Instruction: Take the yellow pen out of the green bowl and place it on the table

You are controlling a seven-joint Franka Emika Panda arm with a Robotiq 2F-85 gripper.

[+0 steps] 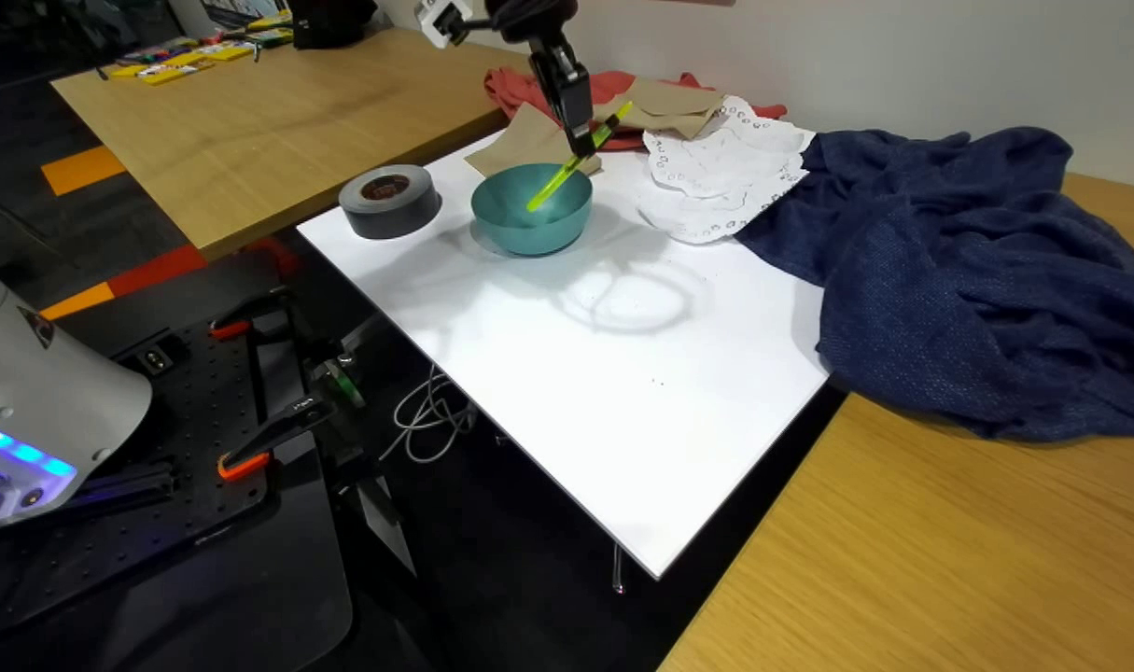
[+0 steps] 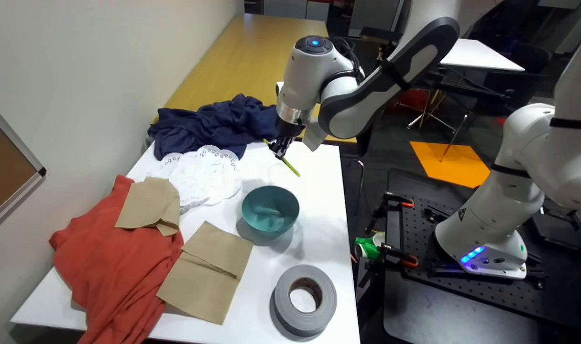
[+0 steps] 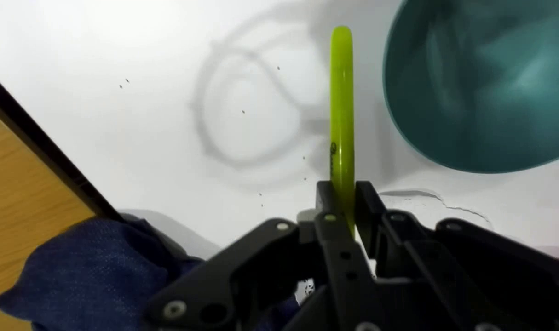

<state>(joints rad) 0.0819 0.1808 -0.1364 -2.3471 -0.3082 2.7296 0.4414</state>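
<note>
The yellow highlighter pen (image 3: 342,105) hung in the air beside the green bowl (image 2: 270,210), outside its rim, on the side away from the roll of grey duct tape (image 1: 394,219); the white table (image 2: 321,210) lay below. The gripper (image 3: 345,197) was clamped on the pen's barrel, its fingers (image 3: 325,197) flanking it, and in both exterior views both ends stuck out past it. With the pen out of the bowl, the step in hand was probably the set-down. Doing it well called for a straight, slow descent, with no swing toward the bowl. The pen was tilted, so it wanted easing down until it rested along its length, then a gentle release, lest it roll against the bowl.
</note>
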